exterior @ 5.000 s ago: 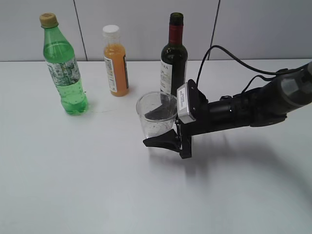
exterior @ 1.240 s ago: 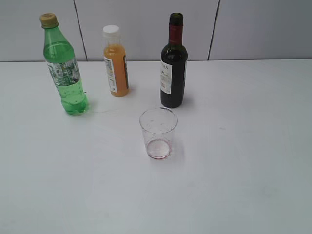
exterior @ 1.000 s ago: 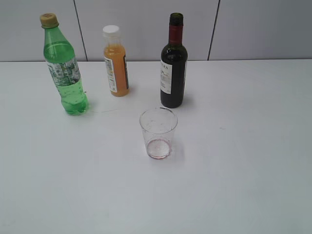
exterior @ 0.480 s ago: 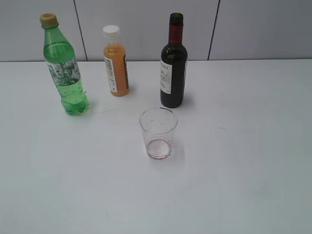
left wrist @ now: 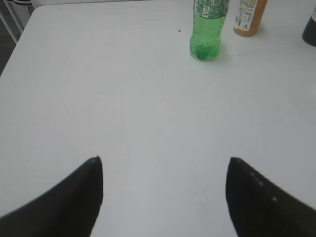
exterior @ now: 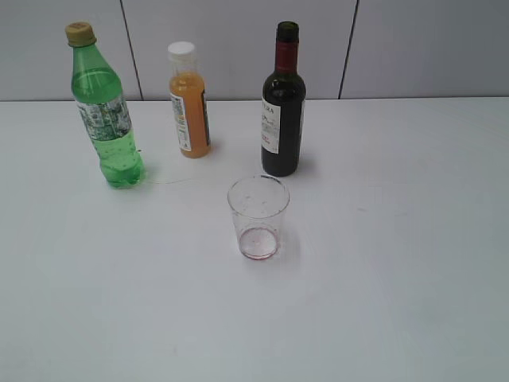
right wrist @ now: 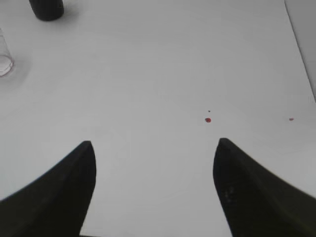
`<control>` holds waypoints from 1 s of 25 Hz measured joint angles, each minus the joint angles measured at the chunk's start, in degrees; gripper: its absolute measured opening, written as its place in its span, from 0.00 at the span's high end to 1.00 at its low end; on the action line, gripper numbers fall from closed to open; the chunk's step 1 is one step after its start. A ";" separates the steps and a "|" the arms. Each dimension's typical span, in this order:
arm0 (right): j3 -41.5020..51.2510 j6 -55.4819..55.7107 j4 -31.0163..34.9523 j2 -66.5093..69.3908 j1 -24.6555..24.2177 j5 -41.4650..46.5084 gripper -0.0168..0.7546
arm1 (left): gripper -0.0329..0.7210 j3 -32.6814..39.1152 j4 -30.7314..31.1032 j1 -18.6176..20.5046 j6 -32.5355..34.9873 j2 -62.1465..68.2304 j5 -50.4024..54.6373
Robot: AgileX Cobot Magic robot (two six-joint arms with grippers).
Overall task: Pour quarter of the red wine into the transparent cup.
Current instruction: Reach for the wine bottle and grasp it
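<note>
Two sets of fingers stood spread and empty over the white surface (exterior: pixel 413 278) — the right gripper (right wrist: pixel 154 190) nearer the upright red wine (exterior: pixel 283 103), which sat at upper left of its frame, just behind the transparent cup (exterior: pixel 258 216); the left gripper (left wrist: pixel 164 195) hung farther off.

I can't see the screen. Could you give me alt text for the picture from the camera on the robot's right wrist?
Two dark fingers of the open right gripper frame the bottom of a bare white table, holding nothing. At the far left edge sits part of the transparent cup, and the dark base of the wine bottle is at the top left. A few small red drops dot the table.
</note>
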 joint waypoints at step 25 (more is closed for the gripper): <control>0.05 0.07 0.00 -3.97 0.00 0.06 0.21 | 0.18 0.00 0.00 0.00 0.00 0.00 0.00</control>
